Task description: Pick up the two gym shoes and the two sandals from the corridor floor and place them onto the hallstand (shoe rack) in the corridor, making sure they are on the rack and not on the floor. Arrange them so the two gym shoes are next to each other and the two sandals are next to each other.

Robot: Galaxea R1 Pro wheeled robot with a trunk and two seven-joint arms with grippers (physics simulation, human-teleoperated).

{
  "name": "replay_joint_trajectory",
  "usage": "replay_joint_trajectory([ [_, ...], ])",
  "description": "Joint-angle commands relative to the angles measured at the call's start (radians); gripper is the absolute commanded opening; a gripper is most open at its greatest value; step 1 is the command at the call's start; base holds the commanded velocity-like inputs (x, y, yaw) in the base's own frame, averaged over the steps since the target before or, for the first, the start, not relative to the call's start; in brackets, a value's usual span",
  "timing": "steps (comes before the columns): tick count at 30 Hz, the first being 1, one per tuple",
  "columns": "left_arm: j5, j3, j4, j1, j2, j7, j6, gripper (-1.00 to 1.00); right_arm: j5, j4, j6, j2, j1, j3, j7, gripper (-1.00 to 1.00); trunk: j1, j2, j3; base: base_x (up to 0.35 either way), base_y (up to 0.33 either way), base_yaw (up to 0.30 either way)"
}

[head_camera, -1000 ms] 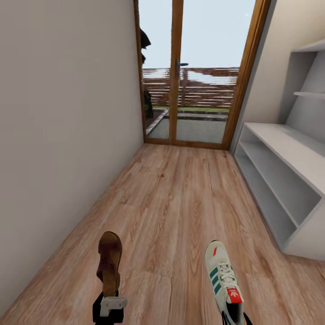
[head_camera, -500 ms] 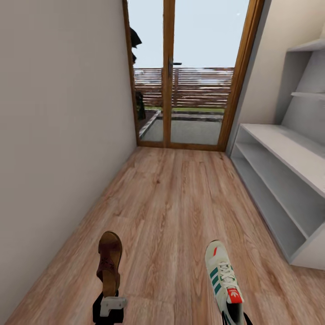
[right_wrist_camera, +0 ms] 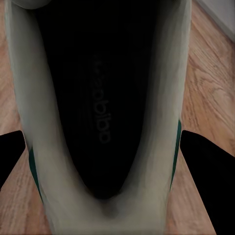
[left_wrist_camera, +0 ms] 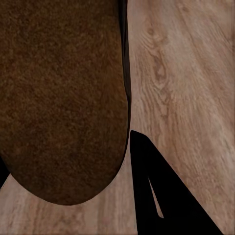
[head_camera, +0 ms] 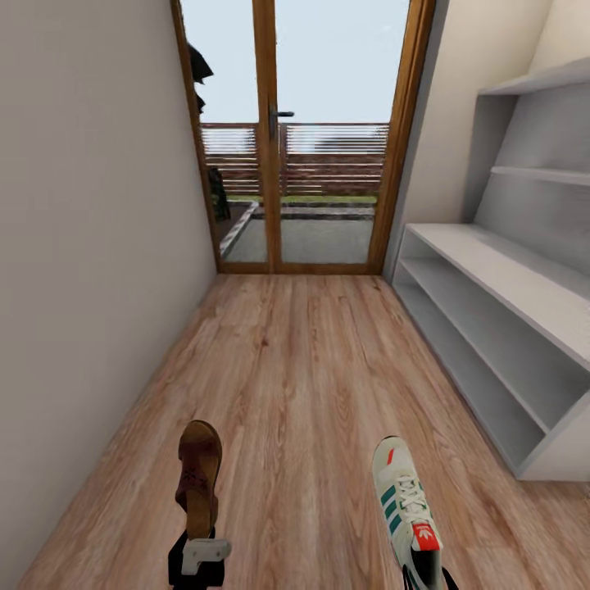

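Along right wall hallstand (head_camera: pixel 492 279), corridor floor (head_camera: pixel 303 360), glass door (head_camera: pixel 295 139)

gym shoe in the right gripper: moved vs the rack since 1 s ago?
Yes. The gym shoe keeps its place in the head view, but the hallstand has slid left towards it: the robot turned, carrying the shoe rackward.

The whole head view has swung toward 3 o'clock since a second ago: the glass door (head_camera: pixel 291 139) now sits further toward 9 o'clock in the picture, and more of the rack (head_camera: pixel 500 328) with its wall shelves (head_camera: pixel 533 123) has come into sight at 3 o'clock.
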State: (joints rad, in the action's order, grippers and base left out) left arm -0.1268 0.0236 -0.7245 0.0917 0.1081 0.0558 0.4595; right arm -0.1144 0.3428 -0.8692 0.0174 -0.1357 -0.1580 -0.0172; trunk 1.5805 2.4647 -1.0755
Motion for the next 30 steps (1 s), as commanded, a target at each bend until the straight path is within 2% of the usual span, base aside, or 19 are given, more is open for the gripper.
replay_joint_trajectory([
  [1, -0.014, 0.002, 0.000, 0.000, 0.001, 0.006, 0.002, -1.00, -0.010, -0.001, -0.003, -0.001, -0.001, -0.007, 0.000, -1.00, 0.000, 0.000, -0.001, 0.281, 0.209, -0.265],
  [11, -0.016, 0.002, 0.000, 0.000, 0.001, 0.006, 0.002, -1.00, -0.010, -0.001, -0.003, -0.001, -0.001, -0.007, 0.000, -1.00, 0.000, 0.000, -0.001, 0.299, 0.144, -0.230],
  [30, -0.016, 0.002, 0.000, 0.000, 0.001, 0.007, 0.002, -1.00, -0.010, -0.001, -0.004, -0.001, -0.001, -0.008, -0.001, -1.00, 0.000, 0.000, -0.001, 0.334, 0.005, -0.012],
])
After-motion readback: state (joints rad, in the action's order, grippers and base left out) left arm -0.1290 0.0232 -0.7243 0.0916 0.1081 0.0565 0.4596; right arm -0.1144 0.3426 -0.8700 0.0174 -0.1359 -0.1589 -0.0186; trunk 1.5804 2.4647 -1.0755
